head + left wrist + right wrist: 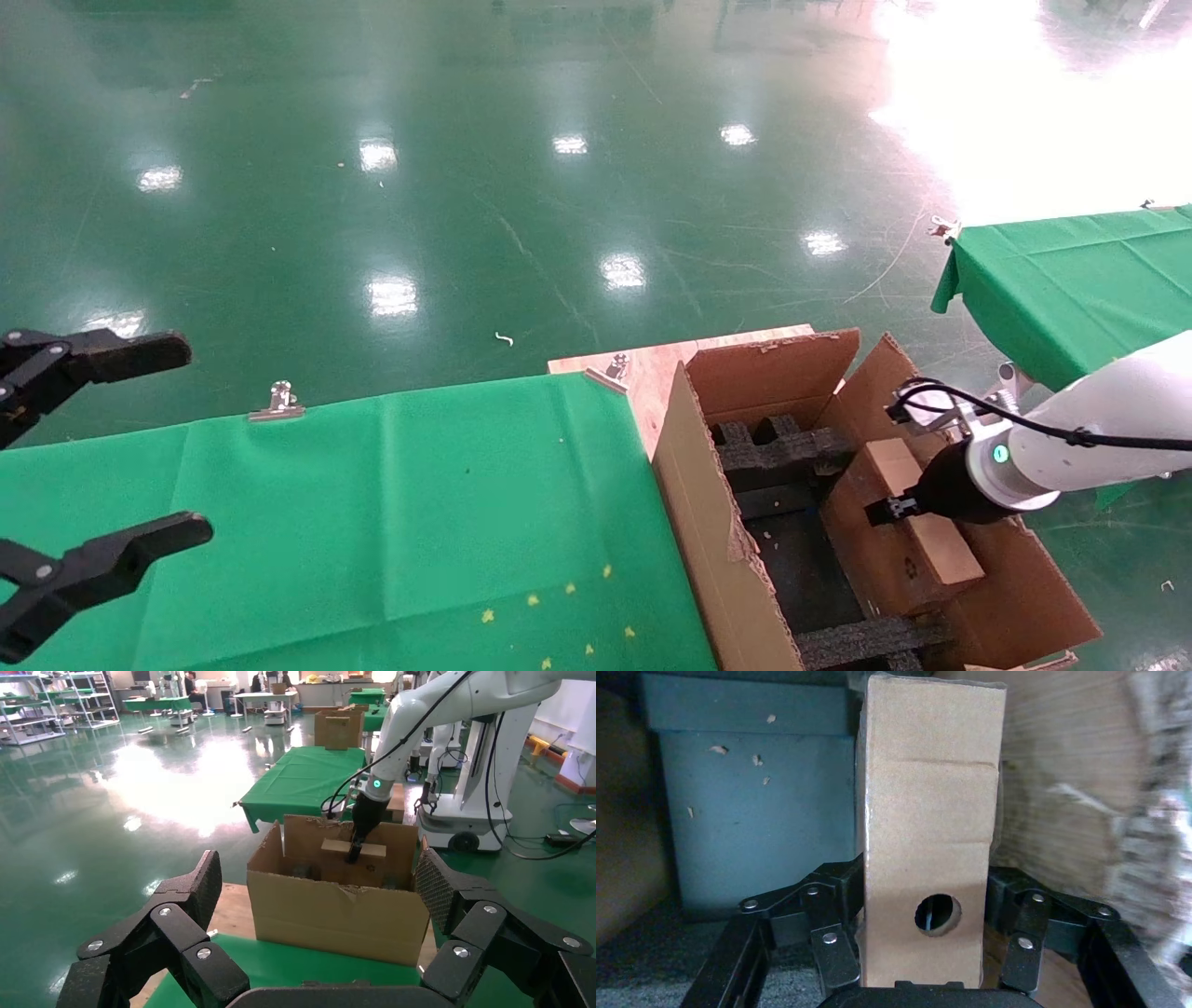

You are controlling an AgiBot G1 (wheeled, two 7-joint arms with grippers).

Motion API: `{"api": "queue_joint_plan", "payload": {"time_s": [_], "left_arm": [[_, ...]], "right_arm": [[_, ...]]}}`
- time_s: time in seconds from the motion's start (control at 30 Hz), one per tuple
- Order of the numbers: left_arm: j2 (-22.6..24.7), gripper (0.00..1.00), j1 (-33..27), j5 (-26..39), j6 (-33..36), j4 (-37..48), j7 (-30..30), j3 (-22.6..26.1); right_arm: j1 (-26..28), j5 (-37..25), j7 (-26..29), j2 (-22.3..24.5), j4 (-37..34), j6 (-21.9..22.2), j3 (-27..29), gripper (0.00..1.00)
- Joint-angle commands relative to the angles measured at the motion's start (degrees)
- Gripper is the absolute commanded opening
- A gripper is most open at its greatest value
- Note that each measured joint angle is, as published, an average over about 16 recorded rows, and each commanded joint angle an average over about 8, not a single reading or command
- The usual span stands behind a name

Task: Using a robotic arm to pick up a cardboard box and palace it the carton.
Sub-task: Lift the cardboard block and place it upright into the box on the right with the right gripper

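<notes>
The small plain brown taped cardboard box sits inside the large brown corrugated carton, above its black foam inserts, clamped between the fingers of the right gripper on the white glossy robotic arm. The carton stands on the bare wooden end of a green cloth-covered table on a glossy green floor. The left gripper hangs spread wide over that table.
</notes>
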Motion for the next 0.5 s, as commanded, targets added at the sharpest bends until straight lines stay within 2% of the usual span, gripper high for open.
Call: {"api": "queue_joint_plan", "payload": {"time_s": [0.03, 0.5], "left_arm": [[0.0, 1.00, 0.0, 0.0, 0.0, 0.0, 0.0, 0.0], [0.0, 1.00, 0.0, 0.0, 0.0, 0.0, 0.0, 0.0]], "right_arm": [[-0.5, 0.7, -1.3, -0.9, -1.7, 0.6, 0.0, 0.00], [-3.4, 3.6, -9.0, -8.4, -15.4, 3.3, 0.0, 0.00]]}}
